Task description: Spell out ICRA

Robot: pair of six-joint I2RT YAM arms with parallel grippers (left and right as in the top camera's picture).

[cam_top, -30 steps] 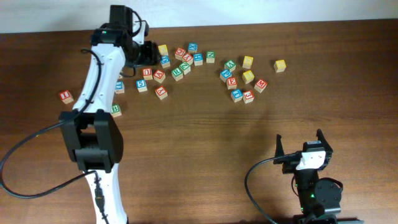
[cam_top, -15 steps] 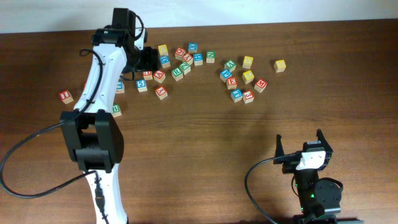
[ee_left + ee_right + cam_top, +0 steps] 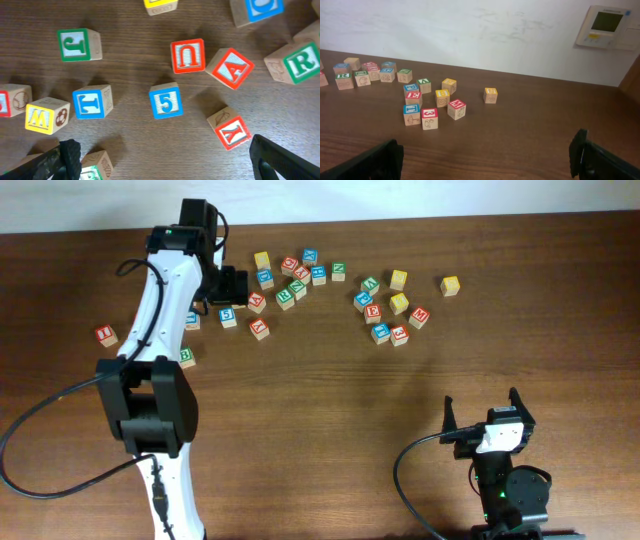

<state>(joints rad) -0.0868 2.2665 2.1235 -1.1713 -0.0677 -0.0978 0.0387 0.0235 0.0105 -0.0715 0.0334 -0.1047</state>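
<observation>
My left gripper [image 3: 164, 152] has black fingers [image 3: 67, 159]; the table [image 3: 130, 60] is dark brown wood grain. Pale wooden cubes carry finely striped faces: A cube [image 3: 233, 68] and U cube [image 3: 188, 55] red, R cube [image 3: 299, 62] green, 5 cube [image 3: 165, 101] blue, W cube [image 3: 46, 116] yellow.

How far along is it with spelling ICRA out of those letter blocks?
Done: nothing visible; no row of letters, blocks lie scattered on the table. In hand: the left end effector hovers open and empty over the left cluster, red A block and green R block in its view. Right end effector is open, empty, away from the blocks. Remaining: apparently all four letters.
</observation>
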